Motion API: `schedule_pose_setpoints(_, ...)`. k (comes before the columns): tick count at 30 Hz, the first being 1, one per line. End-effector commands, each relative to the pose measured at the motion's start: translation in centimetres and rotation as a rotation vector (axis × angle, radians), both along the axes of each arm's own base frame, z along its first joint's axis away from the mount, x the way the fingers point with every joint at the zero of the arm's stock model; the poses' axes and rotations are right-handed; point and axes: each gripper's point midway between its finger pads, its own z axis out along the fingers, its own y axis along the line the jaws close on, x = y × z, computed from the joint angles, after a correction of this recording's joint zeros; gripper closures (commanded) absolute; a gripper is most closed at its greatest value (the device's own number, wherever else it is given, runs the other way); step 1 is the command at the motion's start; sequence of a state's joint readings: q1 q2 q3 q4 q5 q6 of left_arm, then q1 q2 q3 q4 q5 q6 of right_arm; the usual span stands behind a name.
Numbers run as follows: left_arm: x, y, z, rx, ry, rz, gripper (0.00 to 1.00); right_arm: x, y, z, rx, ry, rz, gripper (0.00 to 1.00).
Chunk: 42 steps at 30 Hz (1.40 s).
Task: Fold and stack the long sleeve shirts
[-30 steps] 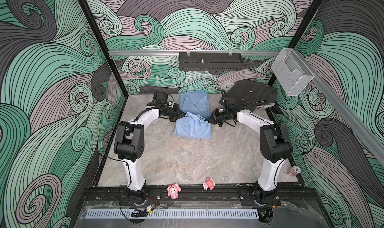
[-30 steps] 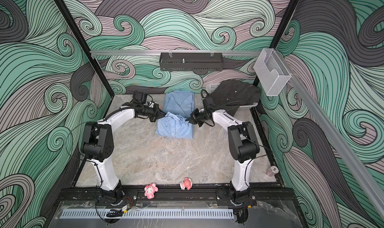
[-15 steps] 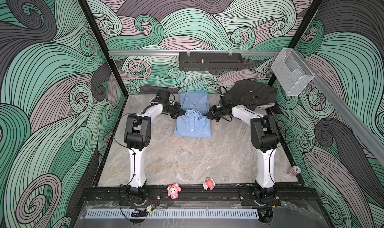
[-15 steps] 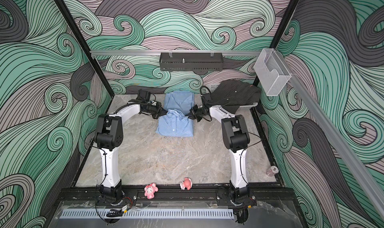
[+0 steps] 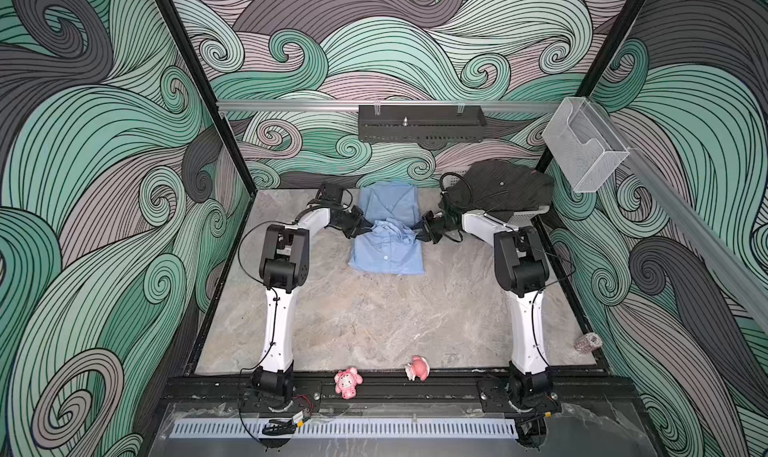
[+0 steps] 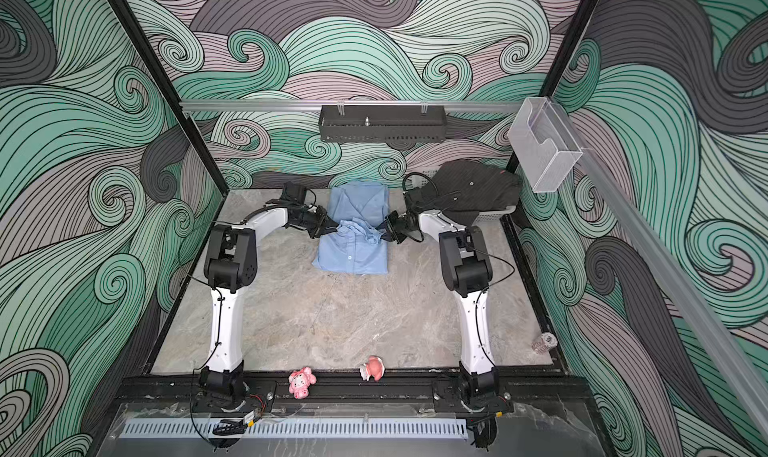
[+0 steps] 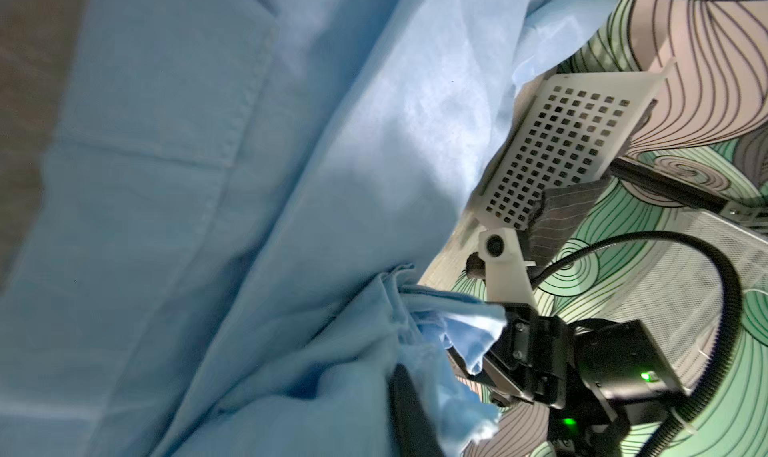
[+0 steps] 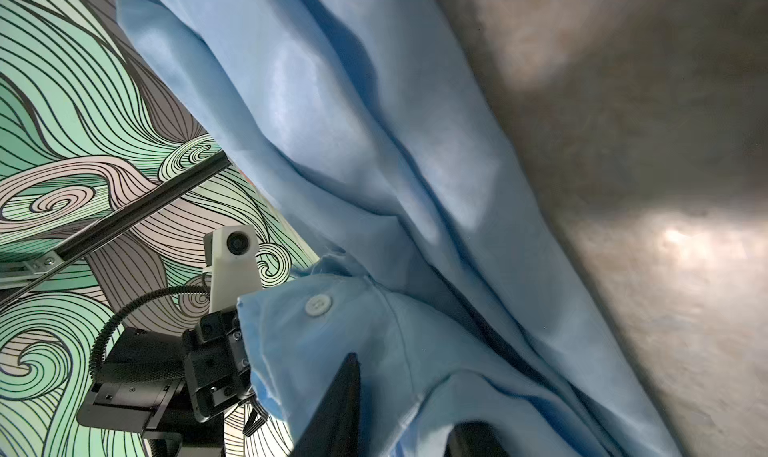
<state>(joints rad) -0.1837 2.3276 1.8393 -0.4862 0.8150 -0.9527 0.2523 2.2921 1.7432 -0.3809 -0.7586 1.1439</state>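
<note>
A light blue long sleeve shirt (image 5: pixel 386 255) (image 6: pixel 351 255) lies folded on the table with its buttons up. Its rumpled collar end overlaps a second folded light blue shirt (image 5: pixel 388 201) (image 6: pixel 359 203) behind it. My left gripper (image 5: pixel 365 231) (image 6: pixel 330 231) is at that end's left corner. Only one finger (image 7: pixel 409 413) shows, sunk in cloth. My right gripper (image 5: pixel 417 232) (image 6: pixel 380 232) (image 8: pixel 411 396) is at the right corner, its jaws apart with blue cloth draped between them. A dark pinstriped shirt (image 5: pixel 498 189) (image 6: pixel 473 184) is heaped on a white basket (image 5: pixel 528 214) (image 7: pixel 561 143).
Two pink toys (image 5: pixel 347 382) (image 5: pixel 417 367) lie at the front rail. A small roll (image 5: pixel 588 342) sits at the front right. A black shelf (image 5: pixel 419 122) hangs on the back rail and a white mesh holder on the right rail. Bare marble (image 5: pixel 382 317) lies in front of the shirts.
Both arms' elbows have swung inward and toward the back. The grippers stayed at the front shirt's collar end, and that shirt has barely shifted.
</note>
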Motion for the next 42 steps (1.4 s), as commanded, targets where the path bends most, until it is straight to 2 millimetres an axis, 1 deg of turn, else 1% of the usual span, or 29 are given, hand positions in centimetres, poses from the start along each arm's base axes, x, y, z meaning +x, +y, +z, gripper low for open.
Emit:
schedule_pose_setpoints(1,1.4,0.6,2.2,-0.008,-0.07,0.009,0.68,0.9,-0.8,1.4,-0.052,-0.078,0.036,0.57)
schedule_pose_setpoints(3,1.9,0.9,3.9,-0.013,-0.119,0.015,0.58,1.1,-1.0,2.7,-0.075,-0.123,0.062,0.52)
schedule_pose_setpoints(6,2.5,1.5,7.0,-0.02,-0.195,0.028,0.54,1.2,-1.5,4.3,-0.105,-0.175,0.065,0.43)
schedule_pose_setpoints(8,2.6,2.1,9.0,-0.012,-0.24,0.038,0.47,1.1,-1.9,5.3,-0.124,-0.202,0.07,0.39)
schedule_pose_setpoints(10,2.5,2.6,11.2,-0.003,-0.285,0.049,0.46,1.0,-2.3,6.4,-0.142,-0.229,0.077,0.36)
schedule_pose_setpoints(13,1.9,3.4,13.6,0.014,-0.328,0.056,0.45,0.5,-2.8,7.5,-0.176,-0.254,0.089,0.35)
schedule_pose_setpoints(16,0.6,3.6,14.8,0.029,-0.344,0.046,0.45,0.0,-3.2,8.4,-0.207,-0.284,0.11,0.35)
schedule_pose_setpoints(18,-0.7,3.4,14.6,0.036,-0.339,0.033,0.47,-0.3,-3.4,8.6,-0.225,-0.296,0.129,0.37)
schedule_pose_setpoints(20,-2.2,2.5,13.4,0.039,-0.314,0.008,0.48,-0.3,-3.5,8.6,-0.245,-0.312,0.151,0.38)
schedule_pose_setpoints(21,-3.0,1.8,12.6,0.035,-0.298,-0.01,0.48,-0.1,-3.3,8.7,-0.251,-0.339,0.173,0.4)
schedule_pose_setpoints(24,-5.1,-0.7,9.1,0.009,-0.234,-0.05,0.49,1.0,-2.9,8.8,-0.308,-0.425,0.227,0.49)
schedule_pose_setpoints(25,-5.7,-1.6,7.8,0.0,-0.203,-0.063,0.49,1.5,-2.7,8.4,-0.337,-0.444,0.249,0.51)
schedule_pose_setpoints(27,-6.6,-3.0,5.7,-0.011,-0.163,-0.086,0.49,2.3,-2.3,7.9,-0.388,-0.463,0.292,0.54)
schedule_pose_setpoints(29,-7.2,-3.7,3.7,-0.003,-0.133,-0.098,0.49,3.3,-1.9,6.5,-0.439,-0.472,0.342,0.55)
schedule_pose_setpoints(30,-7.5,-3.8,2.7,-0.001,-0.112,-0.099,0.49,4.1,-1.7,6.6,-0.468,-0.502,0.363,0.56)
schedule_pose_setpoints(31,-7.8,-3.8,1.8,0.003,-0.094,-0.102,0.5,4.6,-1.5,6.2,-0.504,-0.524,0.39,0.56)
schedule_pose_setpoints(34,-8.9,-3.2,-0.7,0.048,-0.046,-0.108,0.5,6.1,-0.5,5.5,-0.577,-0.608,0.45,0.57)
schedule_pose_setpoints(37,-10.0,-2.6,-2.9,0.09,0.006,-0.126,0.51,7.1,0.5,4.1,-0.609,-0.638,0.475,0.58)
schedule_pose_setpoints(39,-10.7,-2.2,-4.1,0.111,0.032,-0.143,0.52,7.3,1.0,2.7,-0.607,-0.62,0.479,0.58)
schedule_pose_setpoints(42,-12.0,-1.7,-5.3,0.143,0.063,-0.184,0.52,6.7,2.1,0.5,-0.592,-0.57,0.492,0.58)
